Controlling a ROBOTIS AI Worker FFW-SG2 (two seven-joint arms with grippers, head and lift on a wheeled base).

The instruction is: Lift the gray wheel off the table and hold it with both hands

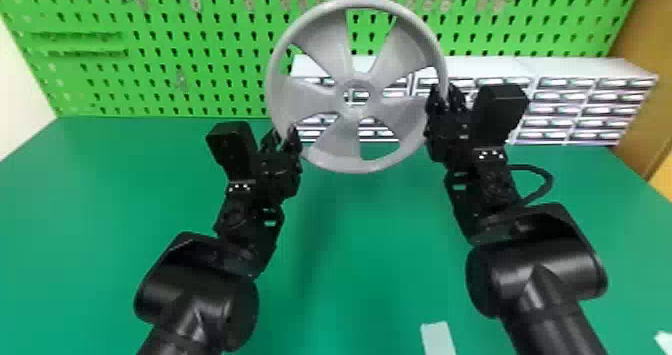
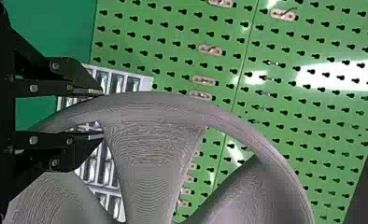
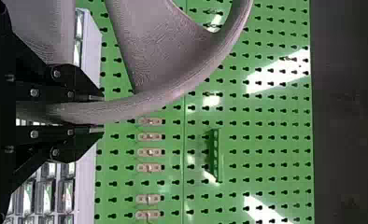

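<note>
The round gray wheel with broad curved spokes and a smooth rim (image 1: 357,80) is upright and appears raised above the flat green tabletop (image 1: 365,229), its rim between the closed-in fingers of the black left gripper (image 1: 282,135) and the black right gripper (image 1: 445,96). Principal risk: slippage, as each gripper bears on only a short stretch of curved, smooth-looking rim. Secondary risk: rotation or tilt, since the right gripper holds higher on its side than the left does; uneven arm motion would likely twist the wheel or pry the rim from one pair of fingers. Firmness of contact cannot be verified. Behind the wheel stand the white multi-drawer cabinets (image 1: 555,96), and beyond rises the perforated green pegboard (image 1: 200,44) bearing small metal clips (image 1: 194,0); forward travel could bring the rim against either, though the remaining clearance cannot be determined. A black looped cable (image 1: 545,179) projects beside the right arm and could snag. A flat pale strip (image 1: 438,336) lies on the near part of the tabletop, well apart from the wheel, and presents no obstruction to holding.
</note>
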